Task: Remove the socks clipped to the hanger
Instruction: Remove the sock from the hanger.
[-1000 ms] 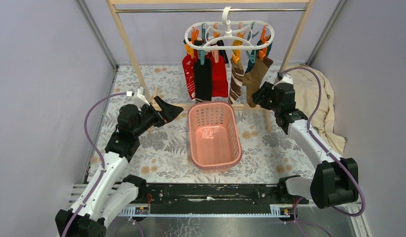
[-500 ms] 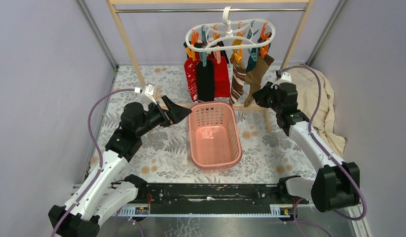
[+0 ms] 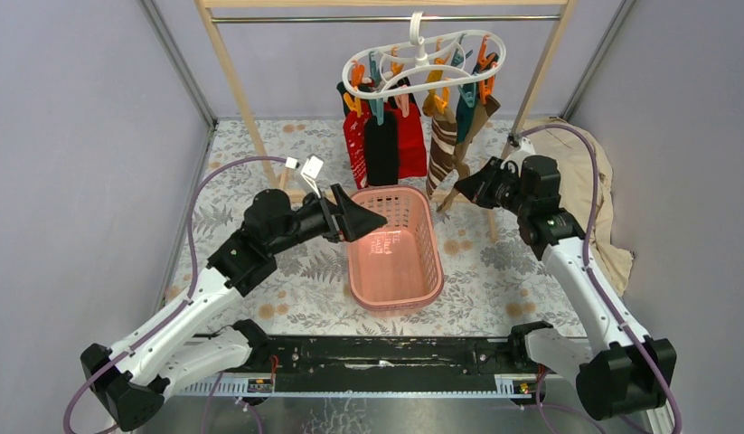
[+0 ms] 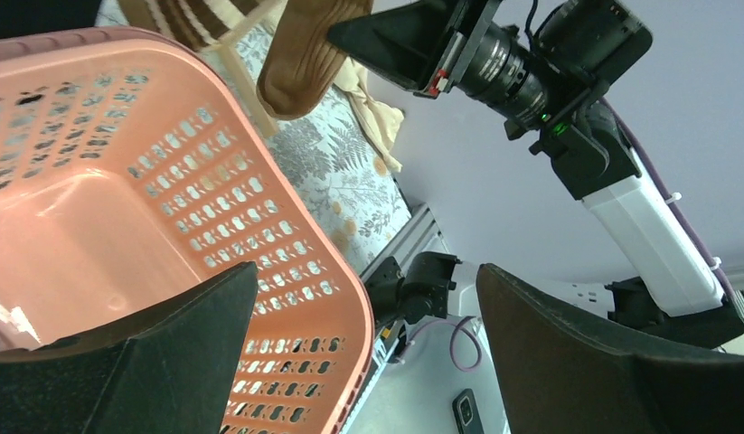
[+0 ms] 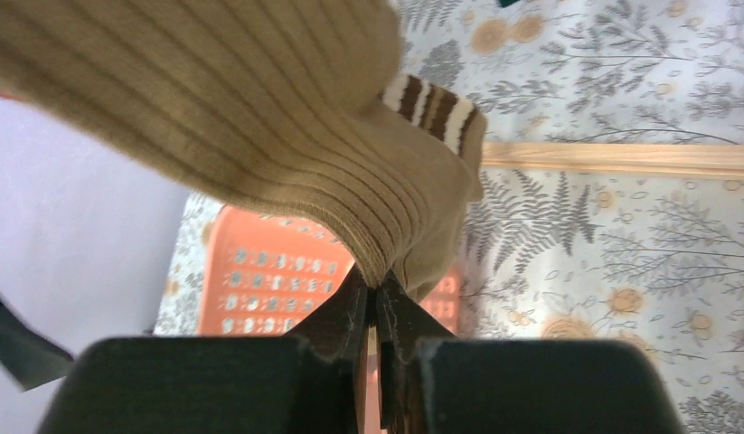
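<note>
Right gripper (image 5: 375, 300): fingers pressed together, pinching the lower edge of the olive-brown sock (image 5: 214, 108). The wrist view shows ribbed fabric bunched right at the tips, with no gap between them. In the top view this gripper sits at 2 o'clock from the pink basket (image 3: 392, 304), just off its far right corner and above the table (image 3: 296, 271). The sock runs on a slant from its clip on the right side of the hanger (image 3: 422, 65) down to the fingertips, top end clipped on.

Hanger: at 12 o'clock from the basket, hooked on the rail of the wooden rack (image 3: 228, 63), tilted with its right side higher. The other socks on it hang straight down:
- red sock (image 3: 407, 145)
- black sock (image 3: 381, 149), in front of the red one
- striped sock (image 3: 440, 149), just beside the olive-brown one at its 9 o'clock

More fabric sits up near the right-hand clips, too bunched to tell apart.

Left gripper (image 3: 363, 220): fingers spread wide, nothing between them. It hovers over the basket's far left corner, at about 10 o'clock of the basket, pointing toward 3 o'clock. Its wrist view looks across the basket rim at the right arm and the pinched sock end.

Beige cloth (image 3: 589, 181): on the table at 3 o'clock, by the right wall, well apart from the pinched sock.
</note>
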{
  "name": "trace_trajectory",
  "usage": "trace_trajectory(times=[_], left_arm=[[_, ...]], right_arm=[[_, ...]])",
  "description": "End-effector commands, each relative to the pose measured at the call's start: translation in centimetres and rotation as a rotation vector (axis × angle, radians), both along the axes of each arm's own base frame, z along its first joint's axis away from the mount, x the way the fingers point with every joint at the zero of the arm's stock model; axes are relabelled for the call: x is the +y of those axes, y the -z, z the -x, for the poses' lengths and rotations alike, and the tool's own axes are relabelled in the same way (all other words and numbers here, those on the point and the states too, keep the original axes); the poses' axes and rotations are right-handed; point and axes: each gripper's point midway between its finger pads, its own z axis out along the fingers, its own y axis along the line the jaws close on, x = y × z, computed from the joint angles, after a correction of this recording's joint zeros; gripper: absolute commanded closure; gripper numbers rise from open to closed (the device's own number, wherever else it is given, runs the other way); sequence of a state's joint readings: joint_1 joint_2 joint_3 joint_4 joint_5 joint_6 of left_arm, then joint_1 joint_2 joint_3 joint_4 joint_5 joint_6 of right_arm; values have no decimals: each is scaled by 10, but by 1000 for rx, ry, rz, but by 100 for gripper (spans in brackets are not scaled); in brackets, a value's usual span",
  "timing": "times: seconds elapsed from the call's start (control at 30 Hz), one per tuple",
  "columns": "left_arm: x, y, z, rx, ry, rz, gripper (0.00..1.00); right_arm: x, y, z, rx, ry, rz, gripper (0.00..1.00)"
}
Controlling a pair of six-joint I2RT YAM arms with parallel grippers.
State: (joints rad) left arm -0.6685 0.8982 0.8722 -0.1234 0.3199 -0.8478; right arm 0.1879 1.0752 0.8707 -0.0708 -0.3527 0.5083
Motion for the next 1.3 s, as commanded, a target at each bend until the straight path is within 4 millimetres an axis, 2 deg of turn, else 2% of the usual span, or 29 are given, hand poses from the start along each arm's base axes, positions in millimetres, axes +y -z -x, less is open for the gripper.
trace_trajectory(times=[0.0,0.3,0.53,0.63,0.93,1.27], left_arm=[[-15,-28,1,-73,1,71,1],[-46,-14,10,-34,51,126,1],[-64,-22,14,-58,67,188,1],[-73,-16,13,-69,56,155,1],[-92,-20,10,-72,51,186,1],[-89,-35,0,-85,-12,242,1]], right_arm=[[18,-56,24,-44,-98,-113,94],[33,-94,63,-38,-200,-268,95],[42,-113,79,-32,-264,-355,96],[44,-122,85,-43,-288,-377,96],[47,-132,98,-55,-330,-410,96],[48,-127,108,-40,-360,-409,97]])
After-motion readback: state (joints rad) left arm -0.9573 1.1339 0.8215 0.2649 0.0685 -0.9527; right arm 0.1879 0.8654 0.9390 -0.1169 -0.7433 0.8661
